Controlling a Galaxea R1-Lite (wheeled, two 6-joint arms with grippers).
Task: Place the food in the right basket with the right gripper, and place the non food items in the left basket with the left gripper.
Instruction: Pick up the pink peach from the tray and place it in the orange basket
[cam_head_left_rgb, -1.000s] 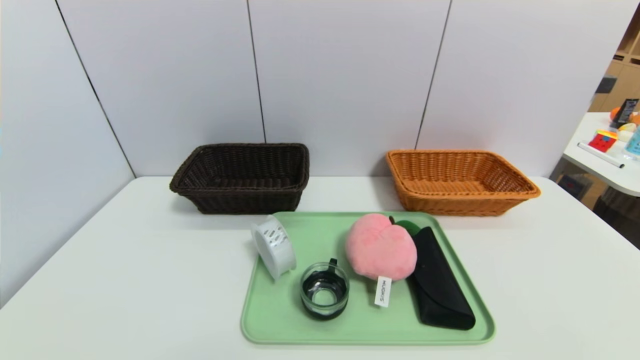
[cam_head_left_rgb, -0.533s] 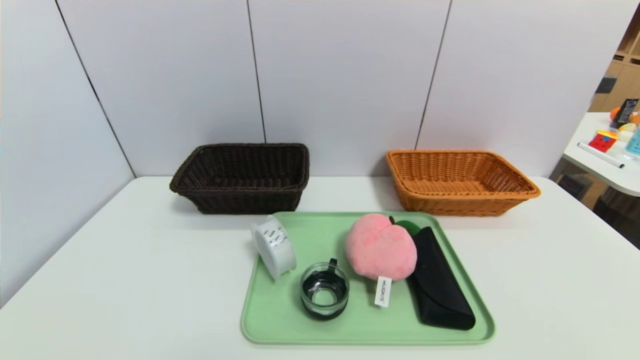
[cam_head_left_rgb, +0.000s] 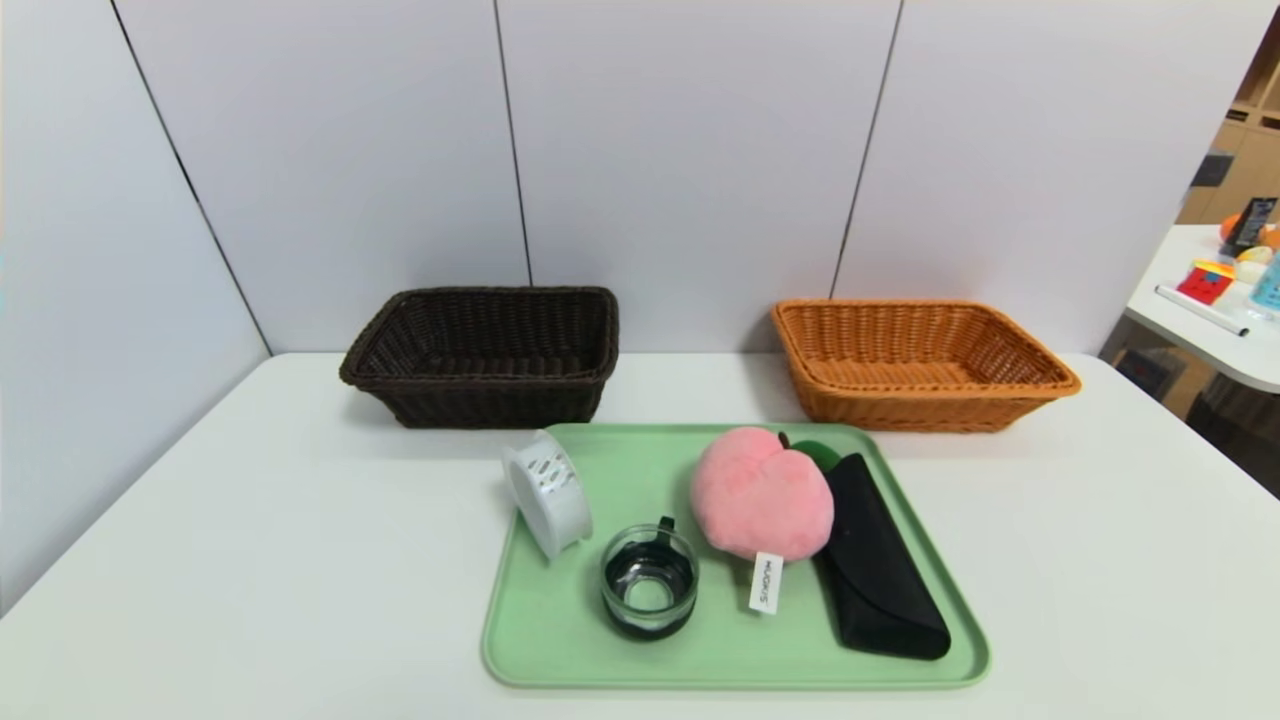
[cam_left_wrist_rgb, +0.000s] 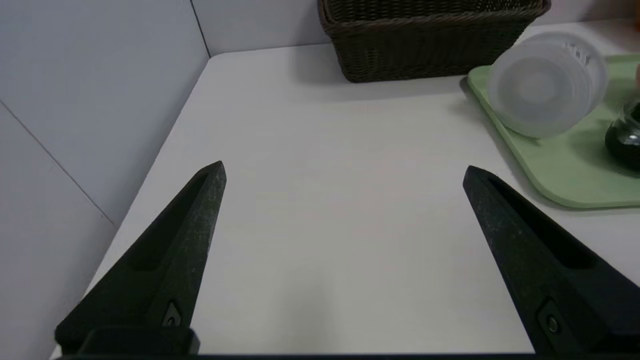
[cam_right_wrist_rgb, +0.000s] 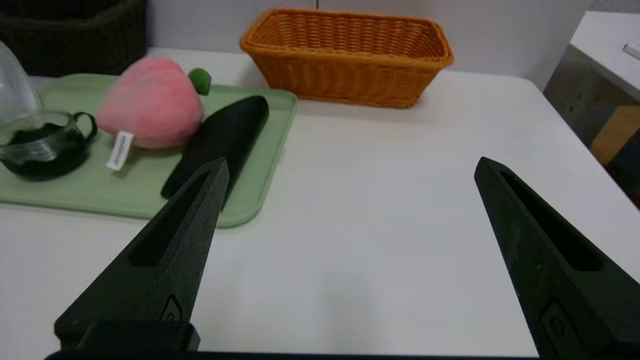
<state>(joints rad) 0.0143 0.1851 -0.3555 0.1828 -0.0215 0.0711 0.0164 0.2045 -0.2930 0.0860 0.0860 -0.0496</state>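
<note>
On the green tray (cam_head_left_rgb: 560, 640), the peach (cam_head_left_rgb: 762, 492) lies stem toward 12 o'clock, its tag's writing unreadable; the black case (cam_head_left_rgb: 880, 560) runs 11-to-5. Left gripper (cam_left_wrist_rgb: 342, 170) and right gripper (cam_right_wrist_rgb: 350, 167) both gape, holding nothing.

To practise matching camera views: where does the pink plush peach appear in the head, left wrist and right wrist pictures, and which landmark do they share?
Head view: the pink plush peach lies on the tray, right of centre, against the black case.
Left wrist view: only a sliver of the peach shows at the right edge.
Right wrist view: the peach is at upper left, beside the case.
Shared landmark: the green tray.
</note>
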